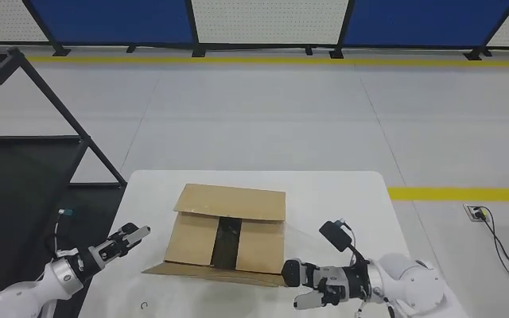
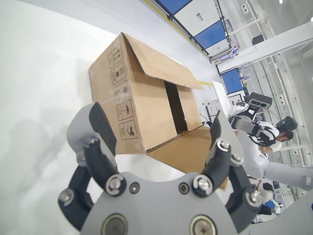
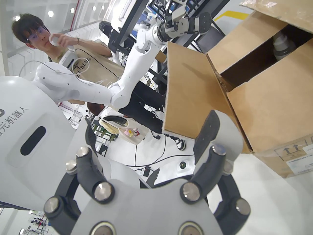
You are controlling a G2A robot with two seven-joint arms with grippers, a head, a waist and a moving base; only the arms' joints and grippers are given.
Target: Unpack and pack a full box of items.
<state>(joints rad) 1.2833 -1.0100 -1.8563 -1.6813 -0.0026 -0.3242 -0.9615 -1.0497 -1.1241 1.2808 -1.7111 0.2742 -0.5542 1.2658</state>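
White bench [image 1: 342,199] on a pale grey workshop floor, with blue and white partition panels [image 1: 111,20] behind. Mid-bench sits a brown corrugated cardboard box [image 1: 191,242], upright. Its near long outer flap is thrown open, the far one leans inward over the top, and its two inner flaps [image 1: 261,242] are folded nearly shut, leaving a dark slot [image 1: 227,241] between them. Through that slot the right wrist view shows a pale grey rounded container [image 3: 281,45] inside.

The left pincer [image 2: 157,114] hangs open and empty near the box's printed end. The right pincer [image 3: 149,128] is likewise spread wide, holding nothing, just beside the near flap's corner.

Going by the task, the box is probably full and heavy. Its walls look stiff, but the flaps hinge at their creases and would likely not bear a lift. The best hold seems to be an inner flap's free edge along the slot, pinched and folded outward.
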